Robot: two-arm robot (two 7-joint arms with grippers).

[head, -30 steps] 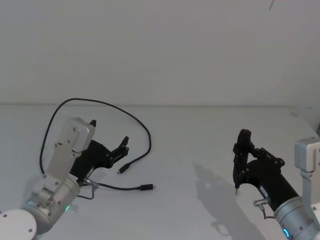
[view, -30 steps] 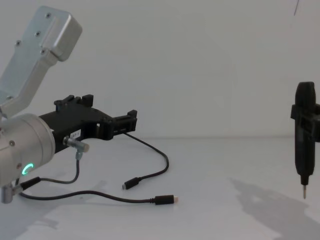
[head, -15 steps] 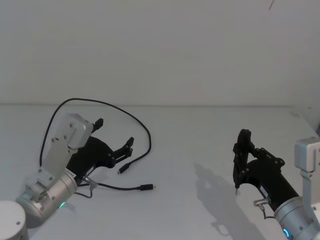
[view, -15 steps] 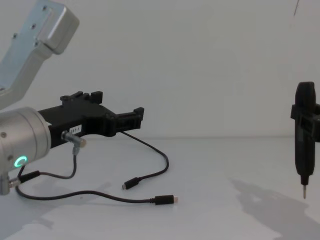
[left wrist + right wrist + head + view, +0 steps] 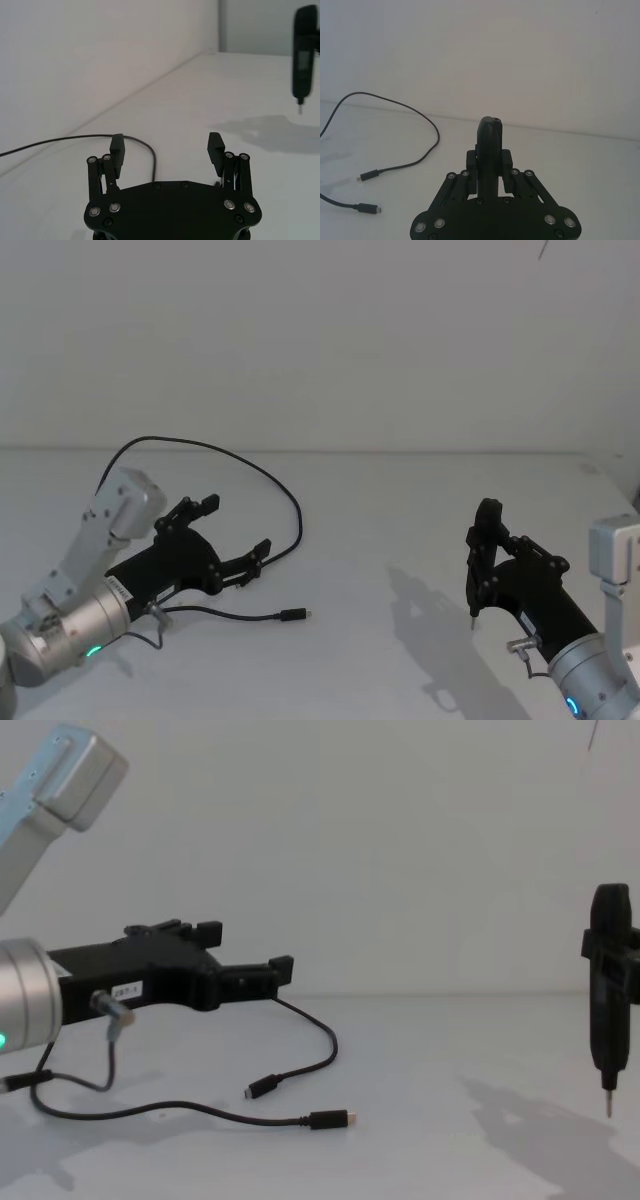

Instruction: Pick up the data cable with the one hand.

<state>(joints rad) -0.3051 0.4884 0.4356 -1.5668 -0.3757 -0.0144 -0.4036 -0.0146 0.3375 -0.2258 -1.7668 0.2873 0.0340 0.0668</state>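
The left gripper [image 5: 235,525], jaws spread, hovers low over the data cable [image 5: 299,520] looped on the white table [image 5: 400,530]. A clean pick likely means straddling one strand squarely before closing. The right gripper [image 5: 482,575], parked well apart, pinches a pen-shaped tool [image 5: 488,520].

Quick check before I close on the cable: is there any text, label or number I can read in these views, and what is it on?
White label on the side of the left gripper: dark characters, too small to read.
No other text or markings can be made out on the data cable, the right gripper or the pen-shaped tool it holds.
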